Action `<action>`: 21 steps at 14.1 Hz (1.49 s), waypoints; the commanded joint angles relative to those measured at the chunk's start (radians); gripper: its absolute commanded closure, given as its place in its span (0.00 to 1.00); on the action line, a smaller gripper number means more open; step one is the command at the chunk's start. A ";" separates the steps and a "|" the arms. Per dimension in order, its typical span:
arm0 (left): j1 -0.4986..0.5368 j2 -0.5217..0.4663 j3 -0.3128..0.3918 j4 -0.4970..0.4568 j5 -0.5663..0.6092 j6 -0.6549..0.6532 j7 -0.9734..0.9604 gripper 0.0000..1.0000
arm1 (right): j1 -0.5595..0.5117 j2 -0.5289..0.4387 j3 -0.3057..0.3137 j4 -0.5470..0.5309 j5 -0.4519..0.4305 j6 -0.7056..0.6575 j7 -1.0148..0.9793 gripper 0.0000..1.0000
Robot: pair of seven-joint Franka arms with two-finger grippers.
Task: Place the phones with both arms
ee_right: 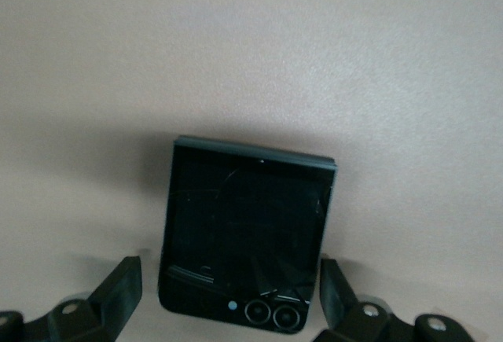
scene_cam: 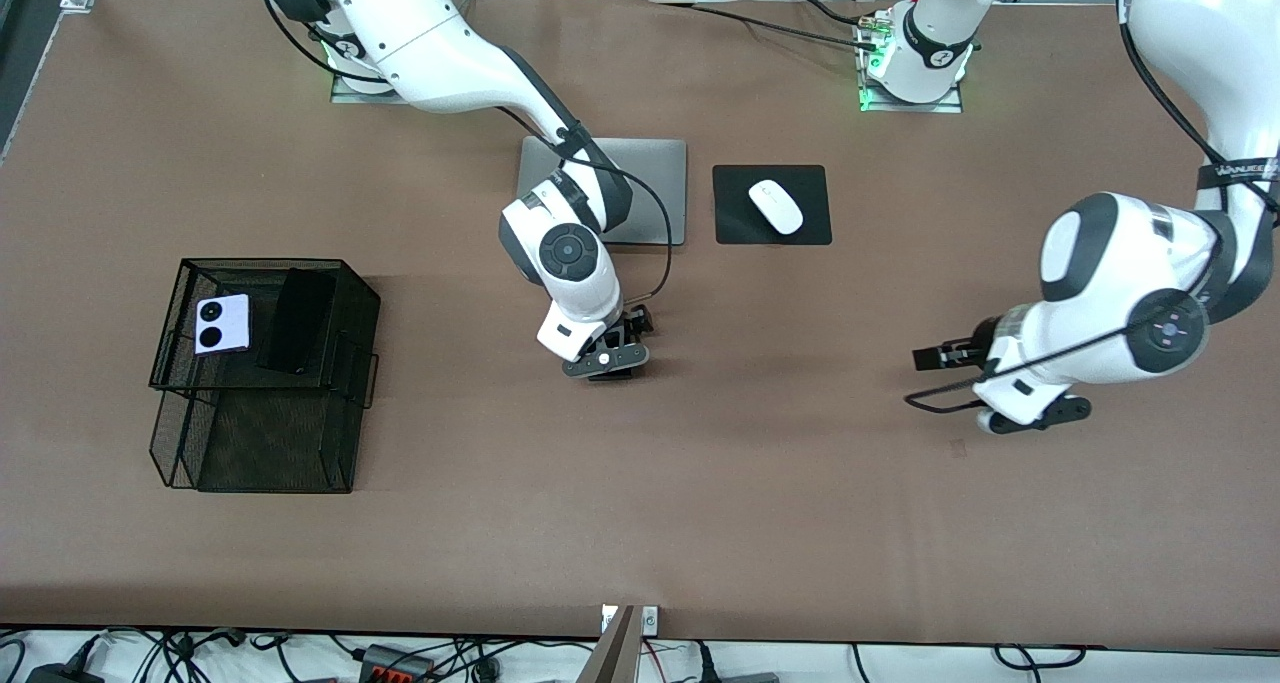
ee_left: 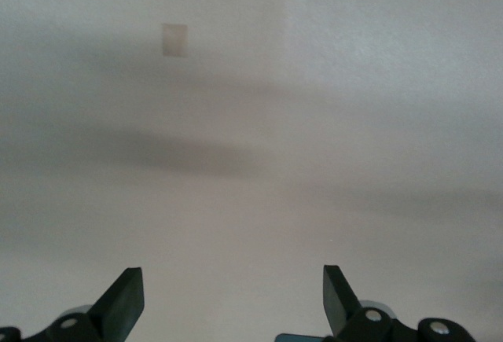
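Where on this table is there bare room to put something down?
Bare tabletop runs along the camera's edge, below the wire rack and both claws. Crowded: the rack top, holding the lavender phone and long black phone; the laptop and mouse pad.

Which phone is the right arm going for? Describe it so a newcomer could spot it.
Start at the silver laptop; the right gripper hangs open over the table, nearer the front camera. Between its fingers in the right wrist view lies a small squarish black phone. Unlike the lavender phone and long black phone, it is outside the mesh basket.
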 commanded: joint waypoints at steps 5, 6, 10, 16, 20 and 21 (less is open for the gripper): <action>-0.163 -0.131 0.368 -0.015 -0.183 -0.020 0.344 0.00 | 0.012 0.052 -0.011 0.056 0.001 0.005 0.035 0.00; -0.160 -0.165 0.372 -0.027 -0.184 -0.066 0.338 0.00 | 0.012 0.053 -0.011 0.055 -0.002 0.005 0.034 0.00; -0.260 -0.245 0.537 -0.079 -0.183 -0.105 0.352 0.00 | 0.012 0.052 -0.013 0.055 -0.043 0.000 0.029 0.43; -0.262 -0.297 0.549 -0.098 -0.135 -0.106 0.409 0.00 | 0.007 0.022 -0.028 0.110 -0.047 -0.114 0.023 0.68; -0.229 -0.342 0.472 -0.096 -0.111 -0.125 0.293 0.00 | -0.009 -0.045 -0.101 0.219 -0.045 -0.334 0.012 0.68; -0.197 -0.366 0.402 -0.102 -0.065 -0.131 0.219 0.00 | -0.017 -0.053 -0.134 0.242 -0.043 -0.375 0.011 0.69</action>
